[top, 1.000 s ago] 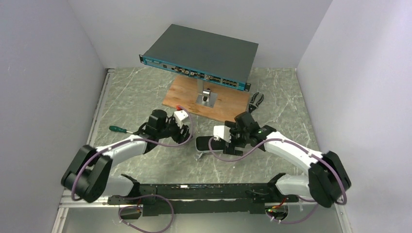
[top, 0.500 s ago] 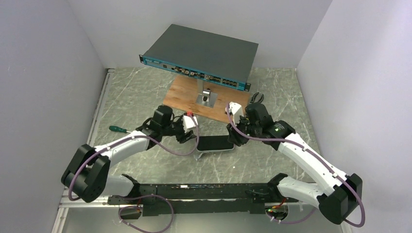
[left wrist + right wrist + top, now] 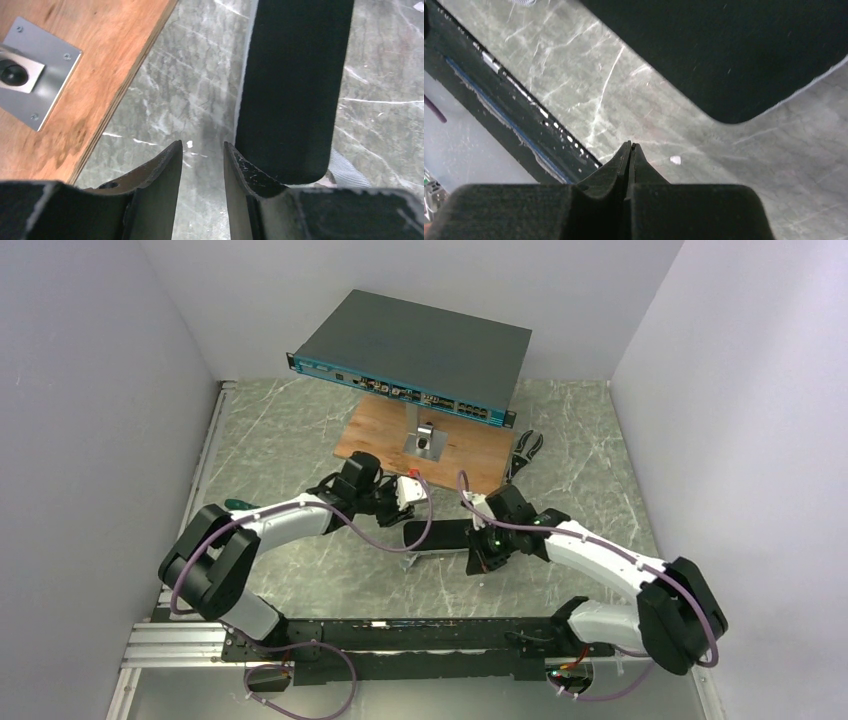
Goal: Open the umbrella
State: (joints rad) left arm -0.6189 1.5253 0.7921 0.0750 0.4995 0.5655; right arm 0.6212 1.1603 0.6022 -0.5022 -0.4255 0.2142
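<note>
right gripper (image 3: pixel 476 556) swung beside the black oval umbrella (image 3: pixel 438 537).

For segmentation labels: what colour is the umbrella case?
The umbrella case is black with a pale edge; best in left wrist view.

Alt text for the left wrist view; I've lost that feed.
The left gripper, jaws slightly apart and empty, hovers over the marble table beside the black umbrella case, whose rounded end is close to one finger. A wooden board fills the upper left.
</note>
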